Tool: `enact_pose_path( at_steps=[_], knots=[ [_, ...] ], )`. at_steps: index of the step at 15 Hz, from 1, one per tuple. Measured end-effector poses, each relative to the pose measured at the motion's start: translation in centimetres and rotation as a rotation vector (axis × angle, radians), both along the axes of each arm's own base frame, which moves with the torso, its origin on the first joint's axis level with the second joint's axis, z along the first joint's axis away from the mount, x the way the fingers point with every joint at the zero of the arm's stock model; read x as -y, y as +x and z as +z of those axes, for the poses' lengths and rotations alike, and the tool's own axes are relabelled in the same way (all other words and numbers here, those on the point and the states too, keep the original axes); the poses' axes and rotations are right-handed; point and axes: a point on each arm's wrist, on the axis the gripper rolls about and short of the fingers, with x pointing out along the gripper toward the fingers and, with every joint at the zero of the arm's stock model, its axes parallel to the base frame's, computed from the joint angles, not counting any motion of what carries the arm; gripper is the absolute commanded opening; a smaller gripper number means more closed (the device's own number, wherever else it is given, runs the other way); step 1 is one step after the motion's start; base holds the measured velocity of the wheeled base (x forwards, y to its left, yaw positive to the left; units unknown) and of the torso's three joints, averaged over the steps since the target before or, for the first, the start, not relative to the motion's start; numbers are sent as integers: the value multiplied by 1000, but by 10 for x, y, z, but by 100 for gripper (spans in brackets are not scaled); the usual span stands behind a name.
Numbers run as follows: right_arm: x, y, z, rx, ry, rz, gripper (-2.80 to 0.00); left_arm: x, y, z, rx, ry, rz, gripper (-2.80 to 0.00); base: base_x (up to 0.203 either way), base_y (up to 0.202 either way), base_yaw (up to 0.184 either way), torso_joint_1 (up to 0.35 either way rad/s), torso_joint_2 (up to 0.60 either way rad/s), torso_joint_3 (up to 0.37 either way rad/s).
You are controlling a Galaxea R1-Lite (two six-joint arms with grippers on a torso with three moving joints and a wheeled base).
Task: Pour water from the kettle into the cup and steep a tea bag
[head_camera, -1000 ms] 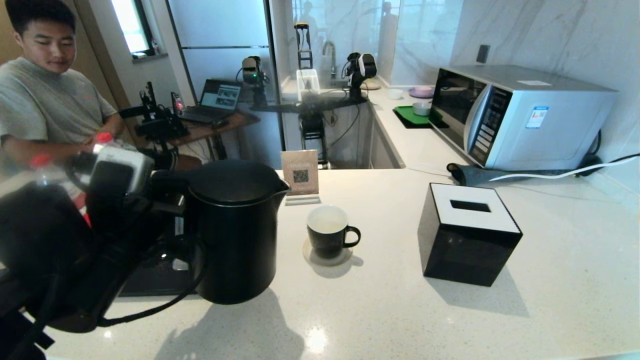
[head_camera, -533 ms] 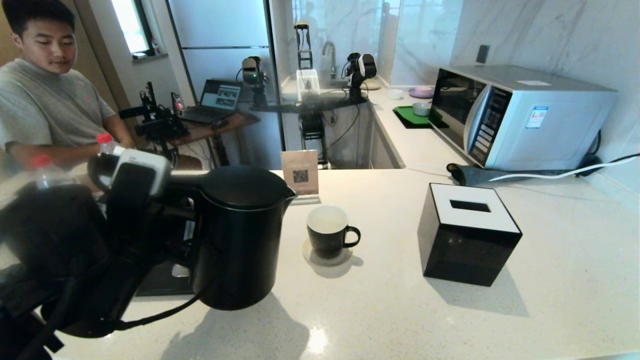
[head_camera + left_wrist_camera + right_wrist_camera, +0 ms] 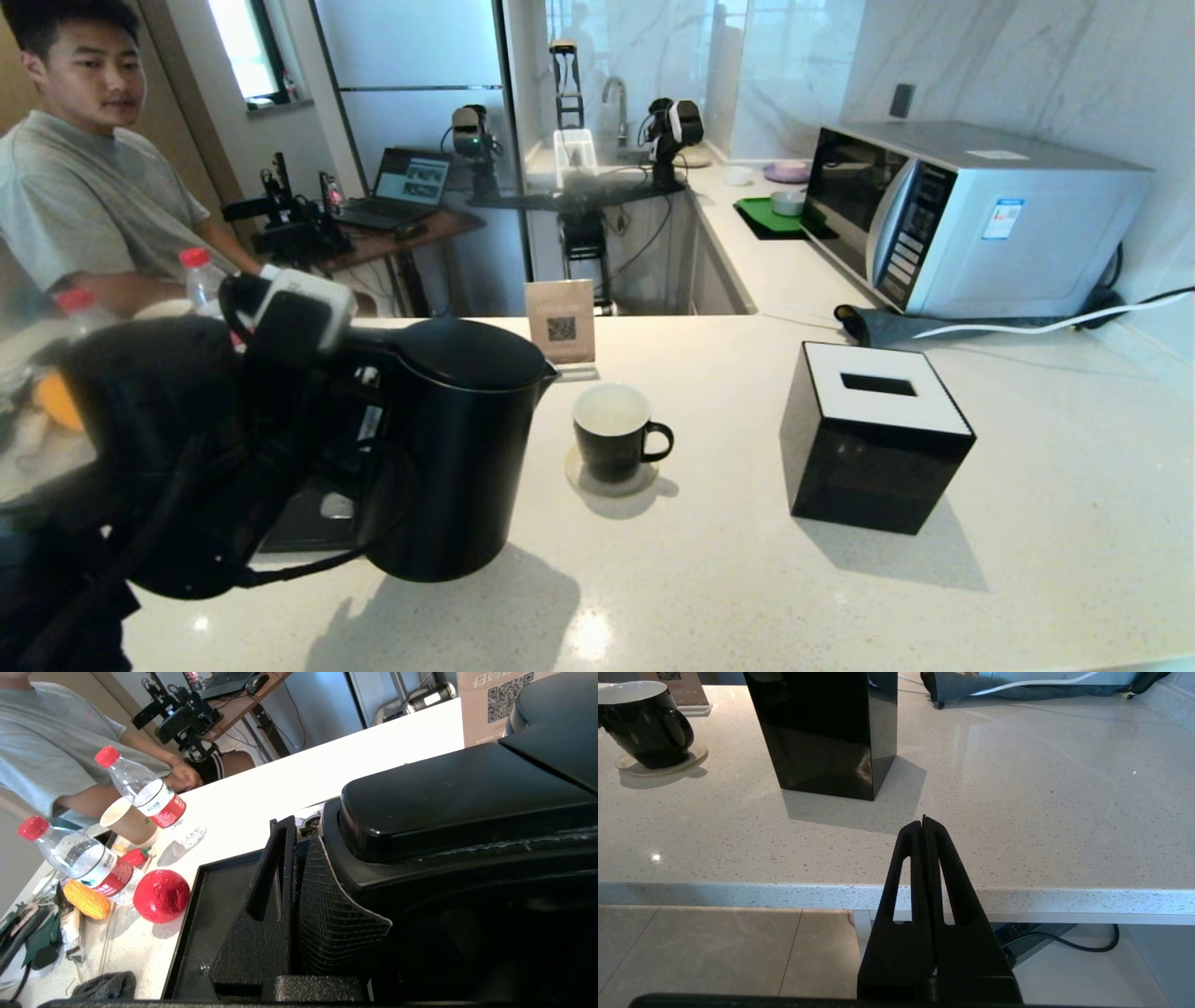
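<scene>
- Plainly, the left gripper (image 3: 299,905) was seen clamped on the loop handle of the kettle (image 3: 448,448), one textured finger (image 3: 336,914) pressed against the handle's side in the left wrist view.
- The kettle was held upright at the left of the counter (image 3: 747,579), its base seemingly lifted just clear of the stone above its own shadow, its flat lid closed and its spout pointed toward the cup (image 3: 613,434).
- A black tray (image 3: 219,896) was seen just to the left of the kettle, on the counter's left part.
- The cup was found standing upright on a pale round coaster (image 3: 611,478), just to the right of the kettle's spout and apart from it, its white inside showing and its ear handle turned to the right.
- A QR-code card (image 3: 560,322) was seen standing behind the cup, and a black tissue box (image 3: 876,437) to the cup's right, well apart.
- The right gripper (image 3: 924,823) was seen parked at the counter's front edge, its two black fingers pressed together with nothing between them.
- No tea bag could be made out in any view.
</scene>
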Motion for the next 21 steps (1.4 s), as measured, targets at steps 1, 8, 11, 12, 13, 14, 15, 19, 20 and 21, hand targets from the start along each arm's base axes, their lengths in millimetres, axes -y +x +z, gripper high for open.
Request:
enact_pose_path(
  at_steps=[1, 8, 11, 12, 13, 14, 15, 19, 20, 21],
  knots=[
    [0, 0, 0, 0, 0, 0, -280, 1, 3, 1, -3, 2, 0, -280, 0, 0, 0, 0, 0, 0],
    [0, 0, 0, 0, 0, 0, -280, 12, 18, 0, -26, 18, 11, -280, 0, 0, 0, 0, 0, 0],
    [0, 0, 0, 0, 0, 0, -280, 16, 21, -3, -36, 26, 16, -280, 0, 0, 0, 0, 0, 0],
    [0, 0, 0, 0, 0, 0, -280, 18, 22, -4, -38, 32, 22, -280, 0, 0, 0, 0, 0, 0],
    [0, 0, 0, 0, 0, 0, -280, 20, 24, -4, -40, 35, 25, -280, 0, 0, 0, 0, 0, 0],
    [0, 0, 0, 0, 0, 0, -280, 22, 25, -5, -44, 39, 27, -280, 0, 0, 0, 0, 0, 0],
    [0, 0, 0, 0, 0, 0, -280, 23, 26, -6, -58, 47, 26, -280, 0, 0, 0, 0, 0, 0],
    [0, 0, 0, 0, 0, 0, -280, 31, 34, -4, -99, 74, 26, -280, 0, 0, 0, 0, 0, 0],
    [0, 0, 0, 0, 0, 0, -280, 32, 36, -2, -98, 76, 27, -280, 0, 0, 0, 0, 0, 0],
    [0, 0, 0, 0, 0, 0, -280, 34, 38, -2, -101, 88, 25, -280, 0, 0, 0, 0, 0, 0]
  ],
)
